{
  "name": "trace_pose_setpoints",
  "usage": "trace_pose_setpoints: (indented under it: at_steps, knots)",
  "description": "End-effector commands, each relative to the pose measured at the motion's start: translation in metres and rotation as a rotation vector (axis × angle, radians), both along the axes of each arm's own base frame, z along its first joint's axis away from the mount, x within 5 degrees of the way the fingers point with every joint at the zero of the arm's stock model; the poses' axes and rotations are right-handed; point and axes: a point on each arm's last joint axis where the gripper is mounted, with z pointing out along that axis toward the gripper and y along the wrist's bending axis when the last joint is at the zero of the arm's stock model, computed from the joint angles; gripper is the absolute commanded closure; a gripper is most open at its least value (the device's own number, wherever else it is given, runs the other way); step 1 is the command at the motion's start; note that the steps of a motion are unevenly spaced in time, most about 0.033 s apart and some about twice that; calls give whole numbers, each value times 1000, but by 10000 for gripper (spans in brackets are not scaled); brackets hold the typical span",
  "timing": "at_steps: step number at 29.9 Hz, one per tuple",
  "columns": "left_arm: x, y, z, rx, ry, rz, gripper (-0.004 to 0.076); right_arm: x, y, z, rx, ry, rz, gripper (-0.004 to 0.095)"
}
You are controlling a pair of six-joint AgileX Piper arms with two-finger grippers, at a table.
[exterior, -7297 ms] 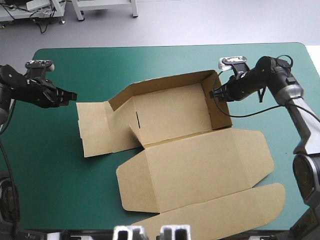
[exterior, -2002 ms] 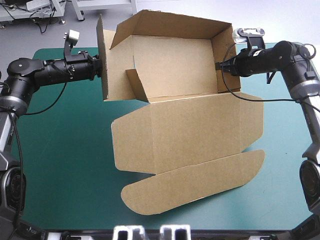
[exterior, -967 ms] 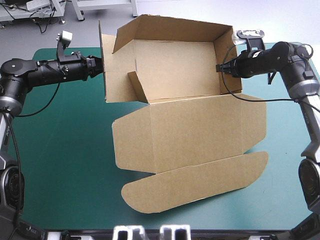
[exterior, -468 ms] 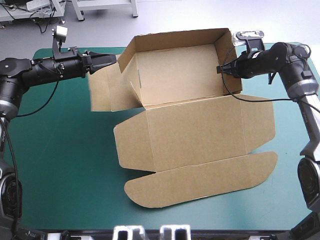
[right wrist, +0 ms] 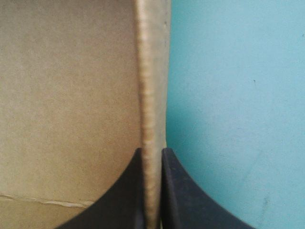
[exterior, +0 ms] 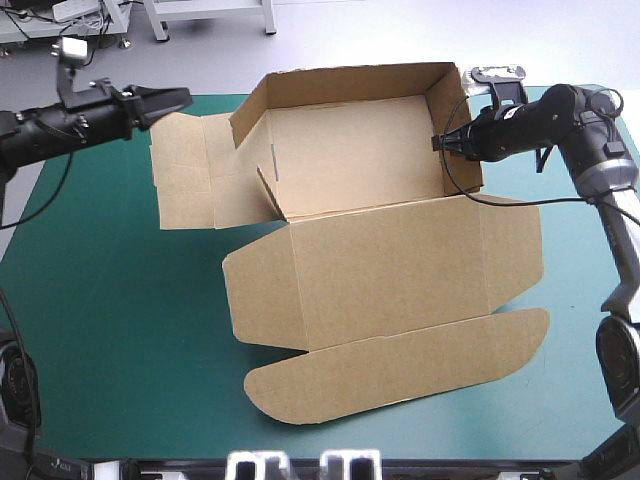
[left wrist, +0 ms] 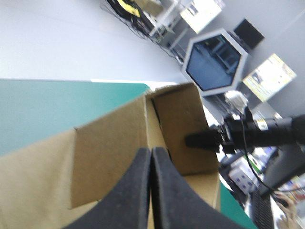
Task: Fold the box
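Note:
The brown box (exterior: 360,250) is held up over the table with its back wall and right wall (exterior: 458,125) raised. Its lid panel and curved front flap (exterior: 400,370) lie flat toward the near edge, and its left flaps (exterior: 190,180) lie flat too. My right gripper (exterior: 438,142) is shut on the right wall; in the right wrist view (right wrist: 152,151) the board's edge (right wrist: 152,71) runs between the black fingers. My left gripper (exterior: 182,97) hovers shut above the left flaps, holding nothing. In the left wrist view (left wrist: 151,151) it points over the box (left wrist: 109,152) toward the right gripper (left wrist: 190,140).
The teal-green cover (exterior: 110,330) shows left of the lid and along the near edge. The box's back wall stands close to the table's far edge (exterior: 200,97). Beside the gripped wall, the cover (right wrist: 228,95) shows outside the box.
Earlier the box was tilted up with my left gripper at its raised left flap. The flap has dropped flat, the box has settled lower, and the left gripper has drawn back left.

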Motion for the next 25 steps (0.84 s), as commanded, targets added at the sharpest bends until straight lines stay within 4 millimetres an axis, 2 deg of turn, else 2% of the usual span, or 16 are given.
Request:
trace_pose_setpoints:
  at_steps: [1,4,7,15,20,25]
  knots:
    - [-25,22,47,-47,-133,36,733,-20,0,43,65,-138,-9,921]
    - [-28,40,50,-29,-122,88,733,-31,0,56,81,-168,-4,921]
    - [-26,54,44,-12,-104,135,733,-43,0,67,93,-188,4,921]
    - [2,76,11,-5,3,161,733,-79,-2,100,127,-263,3,921]
    - [17,82,-8,-32,58,157,733,-93,-4,112,147,-297,-10,921]
    - [24,68,-12,-48,84,114,732,-94,-5,116,170,-318,-34,921]
